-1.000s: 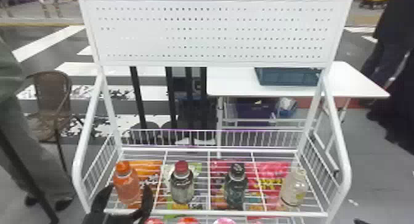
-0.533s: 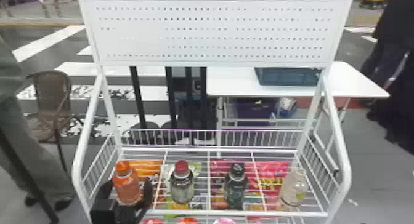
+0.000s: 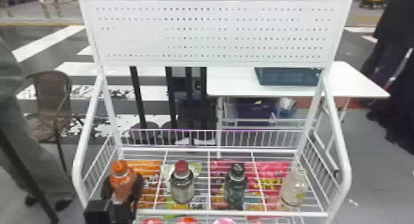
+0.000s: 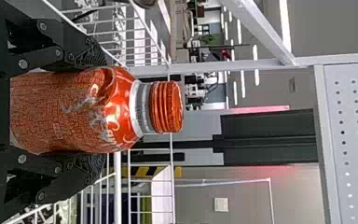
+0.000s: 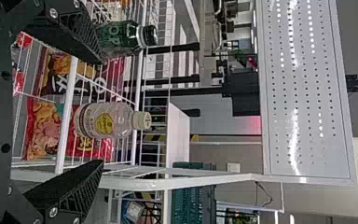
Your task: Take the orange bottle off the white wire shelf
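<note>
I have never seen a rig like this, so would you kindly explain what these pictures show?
This is a two-armed robot. Its head camera looks down at a white wire shelf; a camera on each wrist looks past that arm's fingers, giving sideways pictures. The left gripper holds the orange bottle between its fingers. The right gripper is open and empty. Three other bottles stand on the shelf, and snack bags show through the wires.
</note>
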`<state>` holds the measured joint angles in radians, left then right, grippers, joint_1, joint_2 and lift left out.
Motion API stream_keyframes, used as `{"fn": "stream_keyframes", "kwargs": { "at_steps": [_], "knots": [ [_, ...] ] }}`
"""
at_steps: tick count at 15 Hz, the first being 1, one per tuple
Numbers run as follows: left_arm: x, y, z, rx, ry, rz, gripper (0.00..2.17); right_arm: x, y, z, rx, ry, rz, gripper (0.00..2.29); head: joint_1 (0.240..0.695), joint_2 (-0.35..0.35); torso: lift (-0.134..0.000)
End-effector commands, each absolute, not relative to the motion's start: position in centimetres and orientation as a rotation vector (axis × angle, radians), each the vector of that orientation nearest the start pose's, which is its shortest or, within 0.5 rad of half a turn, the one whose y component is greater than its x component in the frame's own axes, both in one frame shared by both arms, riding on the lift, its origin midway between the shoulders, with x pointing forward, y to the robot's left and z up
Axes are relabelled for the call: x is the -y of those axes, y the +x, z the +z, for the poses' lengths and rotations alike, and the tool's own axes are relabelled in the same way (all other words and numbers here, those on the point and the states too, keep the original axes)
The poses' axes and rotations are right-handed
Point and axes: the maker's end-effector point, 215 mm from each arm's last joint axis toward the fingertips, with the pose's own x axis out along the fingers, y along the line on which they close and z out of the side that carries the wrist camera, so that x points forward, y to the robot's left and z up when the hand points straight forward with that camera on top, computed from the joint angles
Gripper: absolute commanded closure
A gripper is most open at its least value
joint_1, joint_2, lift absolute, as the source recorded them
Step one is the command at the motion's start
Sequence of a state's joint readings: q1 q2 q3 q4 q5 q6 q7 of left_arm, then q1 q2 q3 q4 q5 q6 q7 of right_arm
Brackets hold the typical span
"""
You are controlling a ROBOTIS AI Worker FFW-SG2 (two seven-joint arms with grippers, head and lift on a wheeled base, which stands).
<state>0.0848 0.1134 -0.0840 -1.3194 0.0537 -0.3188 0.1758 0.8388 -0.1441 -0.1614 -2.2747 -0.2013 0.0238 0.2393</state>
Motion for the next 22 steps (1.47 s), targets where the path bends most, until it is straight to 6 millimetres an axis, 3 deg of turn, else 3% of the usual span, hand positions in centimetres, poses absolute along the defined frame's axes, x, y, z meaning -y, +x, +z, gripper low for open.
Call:
{"fn": "stream_keyframes", "kwargs": {
  "at_steps": [1,4,11,16,22],
  "knots": [
    [-26.2,53.3,-41.5,0.004,0.046,0.097,0.97,24.9,35.0,-34.2,-0.144,0.005,0.213,0.14,0.499,0.0,0.0],
    [-26.4,50.8,-38.5,0.025,0.051,0.102,0.97,25.0,34.9,-34.6,-0.151,0.006,0.212,0.14,0.499,0.0,0.0],
    [-26.2,42.2,-31.9,0.026,0.055,0.096,0.97,24.6,35.2,-35.0,-0.155,0.014,0.224,0.14,0.499,0.0,0.0],
    [-25.8,38.0,-32.3,-0.032,0.055,0.106,0.97,24.6,35.4,-34.9,-0.149,0.018,0.229,0.14,0.499,0.0,0.0],
    [-25.8,36.8,-31.5,-0.036,0.063,0.101,0.97,24.4,35.1,-34.7,-0.147,0.02,0.231,0.14,0.499,0.0,0.0]
  ]
}}
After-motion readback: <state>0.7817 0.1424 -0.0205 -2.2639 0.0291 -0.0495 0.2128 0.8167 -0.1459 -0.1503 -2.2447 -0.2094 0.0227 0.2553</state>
